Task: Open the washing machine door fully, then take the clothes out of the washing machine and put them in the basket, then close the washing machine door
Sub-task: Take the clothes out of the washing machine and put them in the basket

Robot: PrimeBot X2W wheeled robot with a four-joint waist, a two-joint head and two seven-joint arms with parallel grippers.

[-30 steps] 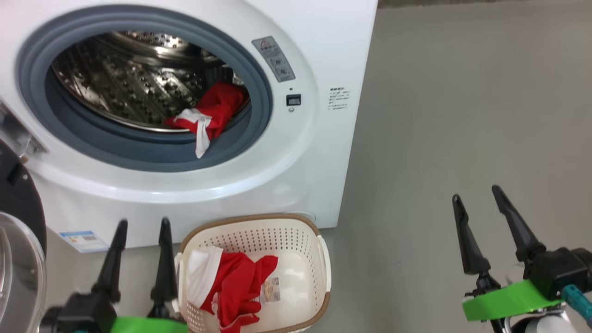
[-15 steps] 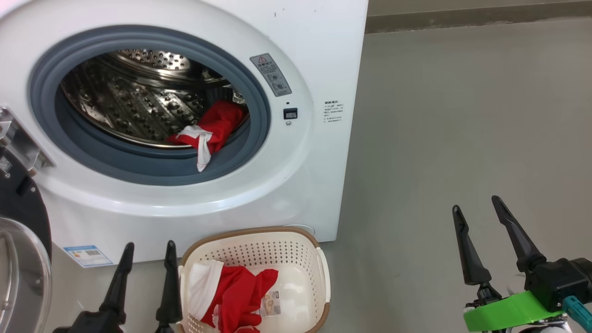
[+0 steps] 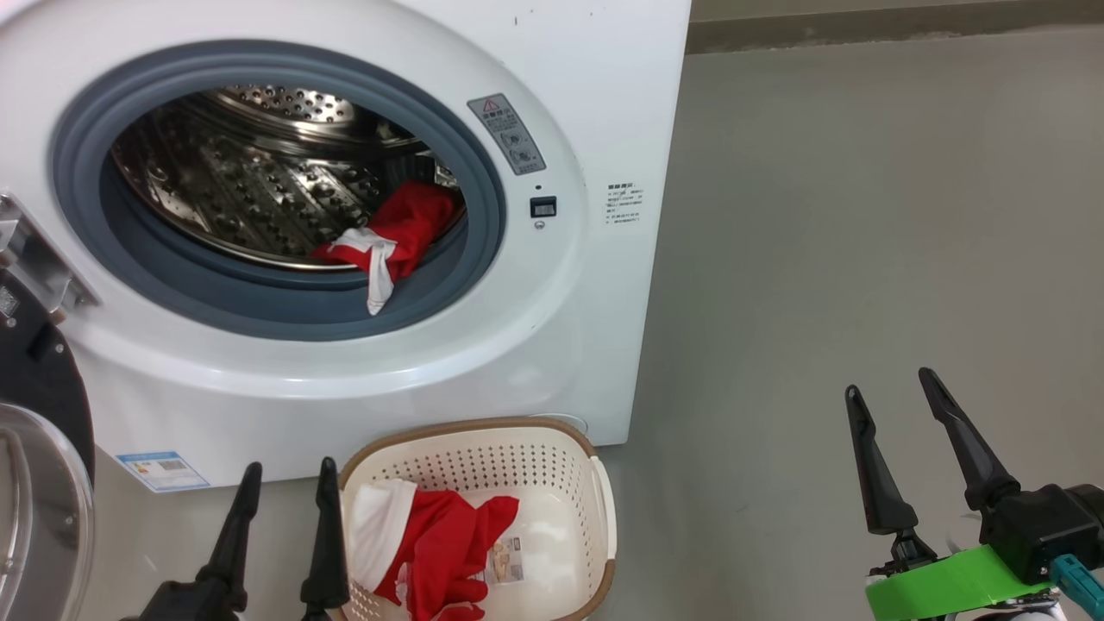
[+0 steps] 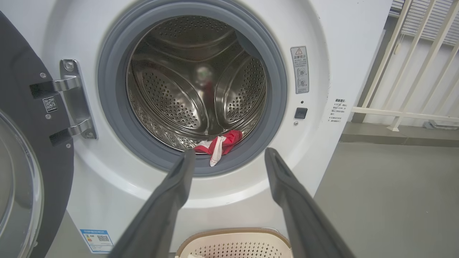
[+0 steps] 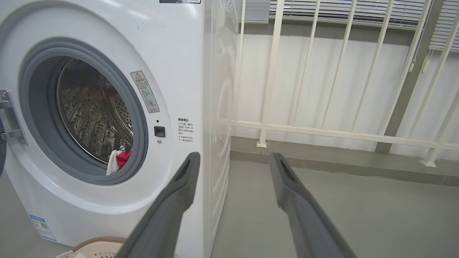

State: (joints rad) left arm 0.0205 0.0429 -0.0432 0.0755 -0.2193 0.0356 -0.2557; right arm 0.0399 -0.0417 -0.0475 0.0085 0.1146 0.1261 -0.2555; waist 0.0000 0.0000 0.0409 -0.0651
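1. The washing machine door [image 4: 21, 89] is hanging swung out at nine o'clock of the washing machine [image 3: 595, 103], leaving the steel drum [image 3: 241, 181] exposed.
2. A red-and-white garment [image 3: 401, 228] is lying at about five o'clock of the drum mouth, with its white strip drooping over the grey gasket [image 3: 285, 302].
3. The basket [image 3: 470, 429] is sitting on the floor at six o'clock, just beside the machine's front, and is holding another red-and-white garment [image 3: 440, 543].
4. The left gripper [image 3: 289, 470] is hovering at seven o'clock of the head view, jaws spread and empty; the right gripper [image 3: 890, 386] is waiting at four o'clock, well apart from the machine, likewise spread and empty.
5. Risks, as I am judging them:
   - The drooping strip is inviting a partial pinch, so the garment may be slipping free over the floor.
   - Fingers reaching low may be scraping or catching the gasket lip (soft rubber).
   - A left arm swinging wide may be knocking the door.
   - Shutting the door early would be trapping cloth.
6. Counting: one machine, one door, one basket, two garments, two grippers.
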